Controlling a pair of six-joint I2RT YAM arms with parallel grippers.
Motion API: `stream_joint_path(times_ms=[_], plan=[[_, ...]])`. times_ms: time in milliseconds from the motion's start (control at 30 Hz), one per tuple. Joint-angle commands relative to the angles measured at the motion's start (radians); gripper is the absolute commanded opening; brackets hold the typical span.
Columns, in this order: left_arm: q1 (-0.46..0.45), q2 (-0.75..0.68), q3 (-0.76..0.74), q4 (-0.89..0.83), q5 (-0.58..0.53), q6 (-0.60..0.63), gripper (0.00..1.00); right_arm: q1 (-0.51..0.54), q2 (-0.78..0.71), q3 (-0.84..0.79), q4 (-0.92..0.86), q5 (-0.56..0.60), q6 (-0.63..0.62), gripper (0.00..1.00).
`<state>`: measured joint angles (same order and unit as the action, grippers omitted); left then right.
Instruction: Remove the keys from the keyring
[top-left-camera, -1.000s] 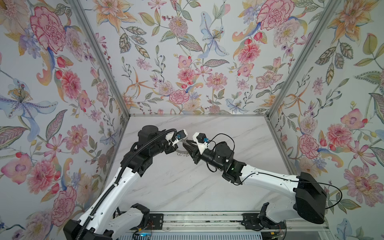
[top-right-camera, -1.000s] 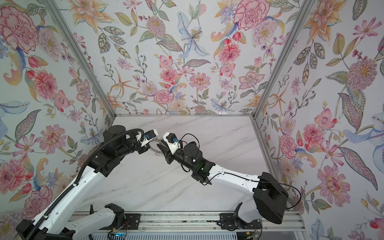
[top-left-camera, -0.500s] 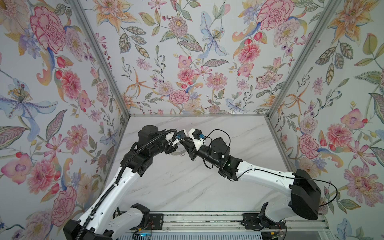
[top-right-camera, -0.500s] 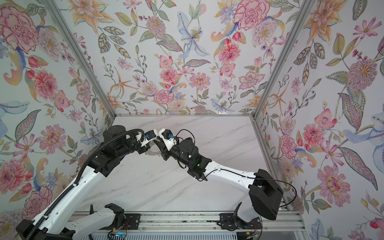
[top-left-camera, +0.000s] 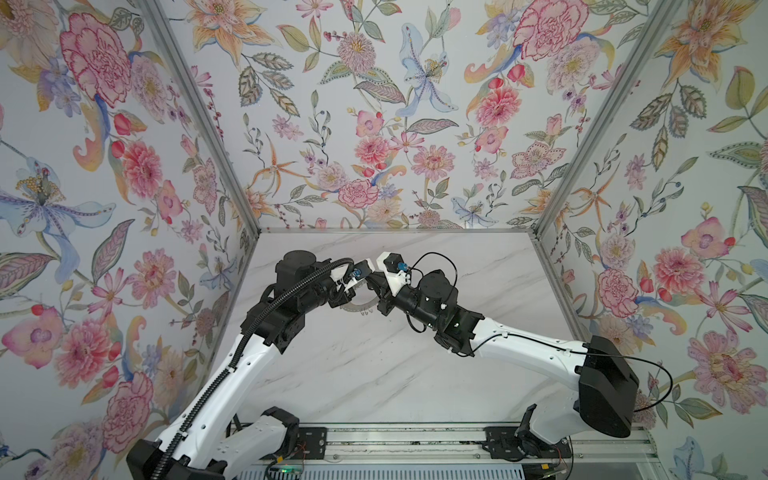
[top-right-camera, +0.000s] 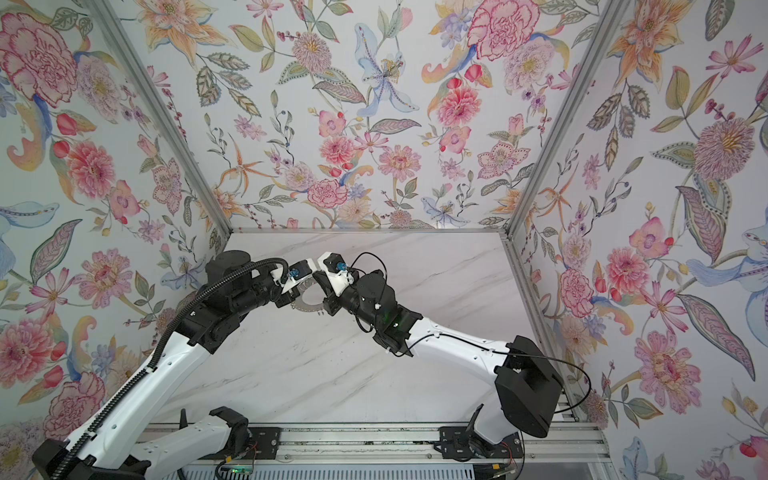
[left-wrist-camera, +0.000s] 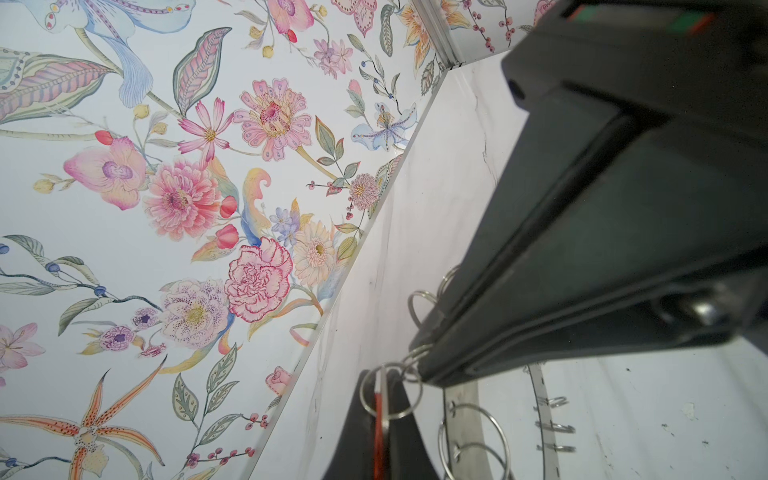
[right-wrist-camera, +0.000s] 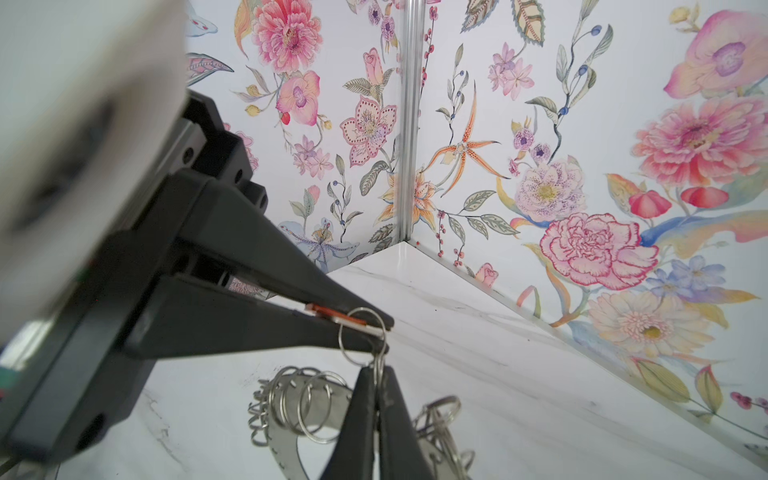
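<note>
Fingers (right-wrist-camera: 357, 419) of the right gripper (right-wrist-camera: 376, 371) are sitting nearest the right wrist camera, pressed together and pinching a thin wire loop (right-wrist-camera: 376, 365) on the rim of the keyring (right-wrist-camera: 286, 440). Just beyond those tips, that loop is linking into a small split ring (right-wrist-camera: 339, 334), and the split ring is threading through the end of the orange-red fob (right-wrist-camera: 336, 314), the only one of the keys I am making out clearly. Beyond that, the left gripper (right-wrist-camera: 383, 328) is reaching in from the opposite side, its fingers (right-wrist-camera: 257, 245) clamped flat on the fob. The fob's long axis is running straight along them, ring end pointing at the right gripper. So the two pairs of fingers are meeting tip to tip, crossing at roughly a right angle, with only the split ring between them, and that is the relation everything is turning on. My read is that the left arm is owning the fob and the right arm is anchoring the loop. Any parting pull is looking likeliest along the fob's axis, away from the right tips. Further back, the keyring's flat silver band is hanging or leaning below the pinch, and whether it is resting on the table (right-wrist-camera: 519, 374) I cannot tell. In both top views its lower arc is peeking out beneath the meeting wrists, with the floral walls (right-wrist-camera: 582, 166) rising behind.
</note>
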<state>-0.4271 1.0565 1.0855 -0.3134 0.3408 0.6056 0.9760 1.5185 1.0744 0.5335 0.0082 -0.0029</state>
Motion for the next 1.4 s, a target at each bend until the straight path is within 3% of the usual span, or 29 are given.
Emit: stream_joint_path(times_ms=[0,200,400,667,900,1100,1133,1267,1367], plan=[[0.007,-0.011,0.021,0.034,-0.023,0.000,0.00,-0.009,-0.002,0.019,-0.021,0.004,-0.011,0.00],[0.007,0.041,0.067,0.014,-0.164,-0.048,0.00,-0.011,-0.024,-0.002,0.013,-0.007,-0.050,0.00],[0.008,0.066,0.081,0.000,-0.235,-0.092,0.00,-0.020,-0.062,-0.050,0.152,-0.033,-0.078,0.00],[0.008,0.046,0.075,0.009,-0.085,-0.105,0.00,-0.057,-0.056,-0.054,0.315,-0.146,-0.019,0.00],[0.008,0.050,0.090,-0.019,-0.034,-0.133,0.00,-0.108,-0.029,-0.078,0.414,-0.212,0.095,0.00],[0.008,0.028,0.095,0.008,-0.003,-0.161,0.00,-0.109,0.000,-0.083,0.413,-0.243,0.098,0.00],[0.008,0.028,0.097,0.008,-0.005,-0.161,0.00,-0.109,0.004,-0.088,0.417,-0.249,0.097,0.01],[0.008,0.021,0.114,-0.002,-0.021,-0.146,0.00,-0.104,0.009,-0.115,0.419,-0.248,0.089,0.22],[0.008,0.018,0.120,-0.014,-0.032,-0.127,0.00,-0.100,0.003,-0.139,0.410,-0.229,0.085,0.25]])
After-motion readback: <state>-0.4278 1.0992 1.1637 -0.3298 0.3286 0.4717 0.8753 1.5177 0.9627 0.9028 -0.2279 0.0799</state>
